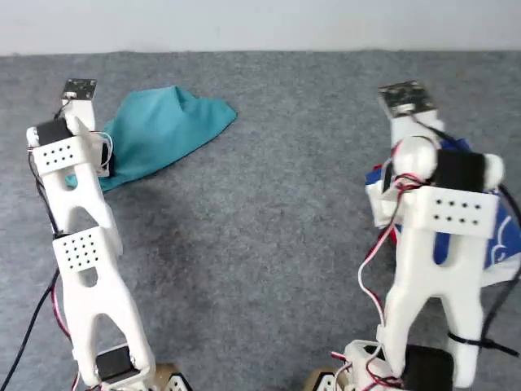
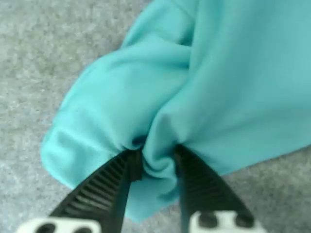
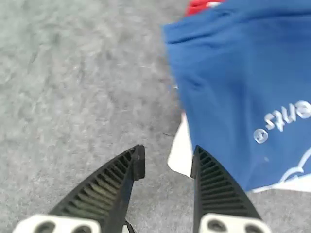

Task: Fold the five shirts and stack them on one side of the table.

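Observation:
A teal shirt lies crumpled at the back left of the grey table. In the left wrist view my left gripper is shut on a pinched fold of the teal shirt. In the high view the left arm's gripper sits at the shirt's left edge. At the right side a stack of shirts, blue on top with white and red beneath, is partly hidden by the right arm. My right gripper hovers over the carpet at the corner of the blue shirt, its jaws slightly apart and holding nothing.
The grey carpeted table stretches between the two arms. A pale wall runs along the far edge. Red and white cables hang by the right arm's base.

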